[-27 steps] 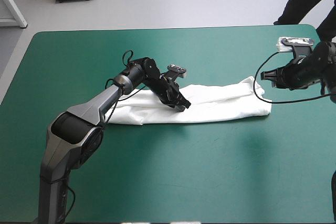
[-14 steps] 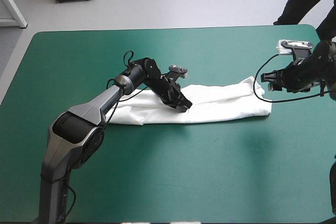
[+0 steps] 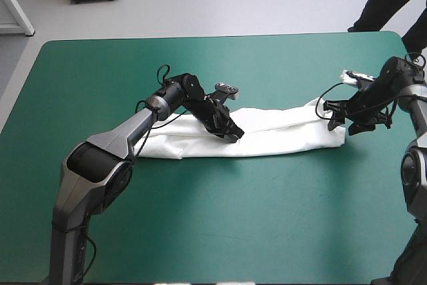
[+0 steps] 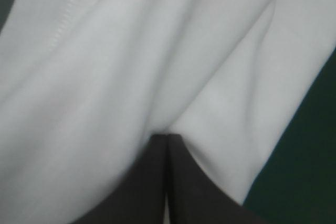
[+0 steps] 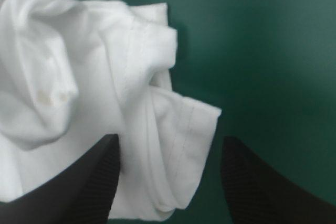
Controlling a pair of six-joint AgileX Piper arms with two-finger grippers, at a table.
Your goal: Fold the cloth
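High view: on the teal-green cover [image 3: 220,218], the T-shirt [image 3: 280,135] is lying as a long folded band across the table's middle. At a fold inside the band the left gripper [image 3: 233,135] is pinching the fabric, fingers all but closed. At the band's right end, the right gripper [image 3: 337,121] is straddling the cloth with fingers spread wide.

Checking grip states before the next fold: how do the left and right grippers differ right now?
The left gripper is shut, pinching the T-shirt near its middle. The right gripper is open, its fingers astride the shirt's hemmed right end. Both are down at the T-shirt.
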